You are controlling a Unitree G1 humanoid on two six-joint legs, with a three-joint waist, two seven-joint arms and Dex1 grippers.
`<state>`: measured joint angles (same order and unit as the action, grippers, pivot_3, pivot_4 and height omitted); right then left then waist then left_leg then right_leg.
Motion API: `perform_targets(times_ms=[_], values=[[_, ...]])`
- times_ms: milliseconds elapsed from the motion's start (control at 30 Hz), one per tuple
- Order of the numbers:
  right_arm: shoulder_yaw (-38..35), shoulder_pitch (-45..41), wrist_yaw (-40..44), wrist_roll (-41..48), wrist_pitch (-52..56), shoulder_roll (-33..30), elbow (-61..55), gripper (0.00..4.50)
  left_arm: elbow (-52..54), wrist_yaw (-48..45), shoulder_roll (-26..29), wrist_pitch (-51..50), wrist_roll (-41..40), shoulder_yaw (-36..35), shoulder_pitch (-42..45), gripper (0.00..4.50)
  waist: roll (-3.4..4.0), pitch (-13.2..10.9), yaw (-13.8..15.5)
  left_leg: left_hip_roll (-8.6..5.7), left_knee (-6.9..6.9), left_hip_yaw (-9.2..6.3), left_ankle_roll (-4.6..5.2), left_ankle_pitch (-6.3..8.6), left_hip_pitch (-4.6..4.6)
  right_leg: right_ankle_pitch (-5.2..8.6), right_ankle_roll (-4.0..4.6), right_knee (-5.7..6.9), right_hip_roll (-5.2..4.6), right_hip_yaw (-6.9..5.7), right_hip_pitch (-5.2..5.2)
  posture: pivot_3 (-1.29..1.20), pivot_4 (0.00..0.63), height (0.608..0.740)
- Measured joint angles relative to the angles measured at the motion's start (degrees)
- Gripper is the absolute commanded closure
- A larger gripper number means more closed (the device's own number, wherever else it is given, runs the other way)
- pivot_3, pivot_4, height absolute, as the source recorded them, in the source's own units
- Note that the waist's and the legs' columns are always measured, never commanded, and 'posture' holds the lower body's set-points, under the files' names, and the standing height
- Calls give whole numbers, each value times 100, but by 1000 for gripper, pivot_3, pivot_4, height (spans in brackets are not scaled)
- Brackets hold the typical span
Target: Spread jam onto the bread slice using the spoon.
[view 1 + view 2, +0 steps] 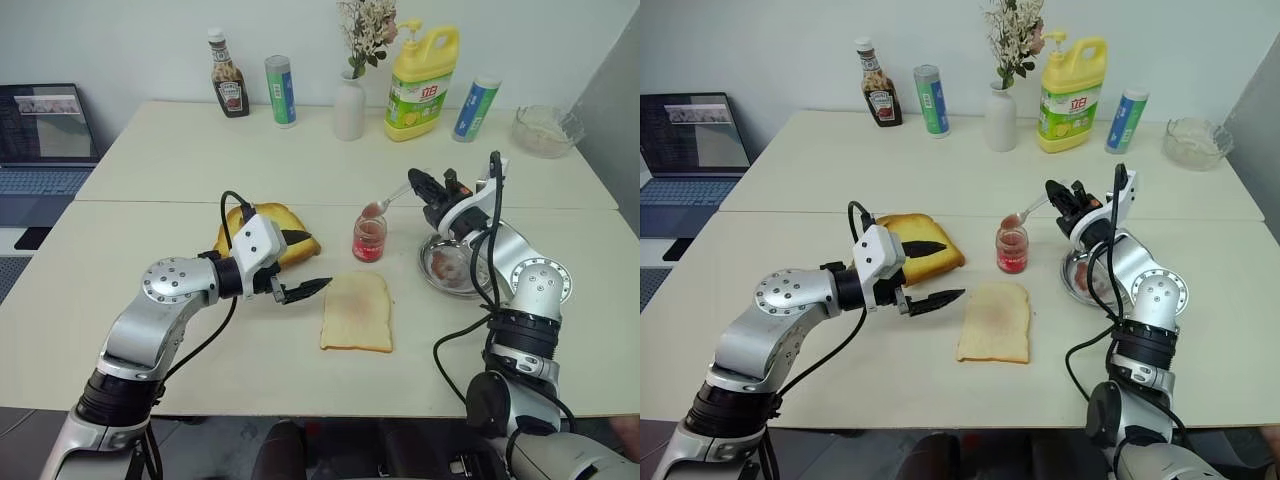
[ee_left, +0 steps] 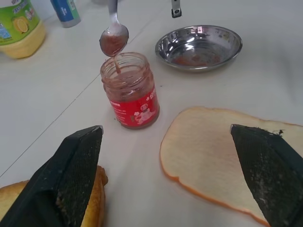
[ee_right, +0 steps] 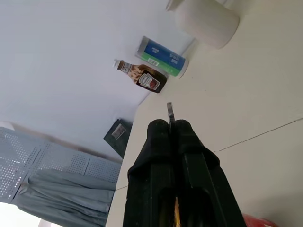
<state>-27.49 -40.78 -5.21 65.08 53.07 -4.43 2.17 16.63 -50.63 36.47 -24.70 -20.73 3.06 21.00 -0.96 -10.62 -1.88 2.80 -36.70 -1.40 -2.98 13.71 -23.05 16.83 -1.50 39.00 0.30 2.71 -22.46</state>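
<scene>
Head views: the right pincer (image 1: 420, 186) is seen clamped on the handle of the spoon (image 1: 385, 204), whose bowl is held just above the open jar of jam (image 1: 369, 238). The handle's gripped end is hidden between the black fingers. The bread slice (image 1: 357, 311) lies flat on the bench (image 1: 150, 220), just in front of the jar, pale with a faint pinkish tint at its centre and a thin tan crust. The left pincer (image 1: 300, 265) is held with fingers spread apart, just left of the slice, empty. The toasted slices (image 1: 270, 222) behind it are partly covered by the left arm. A steel dish (image 1: 436, 270) is partly hidden behind the right arm.

Left wrist view: the spoon's bowl is seen loaded with red-pink jam, a strand trailing into the jar mouth. The slice is cut off at the frame edge.

Right wrist view: the fingers are pressed together, a sliver of metal handle showing at their tips.
</scene>
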Motion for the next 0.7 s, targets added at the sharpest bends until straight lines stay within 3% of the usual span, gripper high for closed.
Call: perform_targets(times_ms=[167, 433, 533, 700], values=[[158, 164, 77, 622, 234, -112, -615, 4446, 236, -51, 100, -133, -368, -395, -116, 0, 0, 0, -8, 2, 3, 1, 0, 0, -5, 0, 0, 1, 0, 1, -9, 0, 150, 740], [996, 935, -434, 1936, 686, -372, -1974, 4446, 1032, -1035, 1321, -83, -804, -1275, -1868, 0, 0, 0, -113, 9, 37, 1, 0, 0, -8, 9, 16, 1, 0, 2, -28, 0, 150, 740], [1530, 1354, -262, 1808, 748, -612, -2319, 4446, 1241, -1362, 1516, 149, -804, -1495, -2577, 0, 1, 0, -105, 6, 40, 2, 0, 0, -8, 13, 20, 1, -4, 1, -30, 0, 150, 740], [2252, 1650, 495, 832, 500, -974, -2572, 4446, 1411, -1429, 1515, 492, -749, -1602, -3019, 0, 0, 0, -92, 6, 40, 4, 0, -1, -5, 31, 4, -1, -3, 2, -31, 0, 150, 740]])
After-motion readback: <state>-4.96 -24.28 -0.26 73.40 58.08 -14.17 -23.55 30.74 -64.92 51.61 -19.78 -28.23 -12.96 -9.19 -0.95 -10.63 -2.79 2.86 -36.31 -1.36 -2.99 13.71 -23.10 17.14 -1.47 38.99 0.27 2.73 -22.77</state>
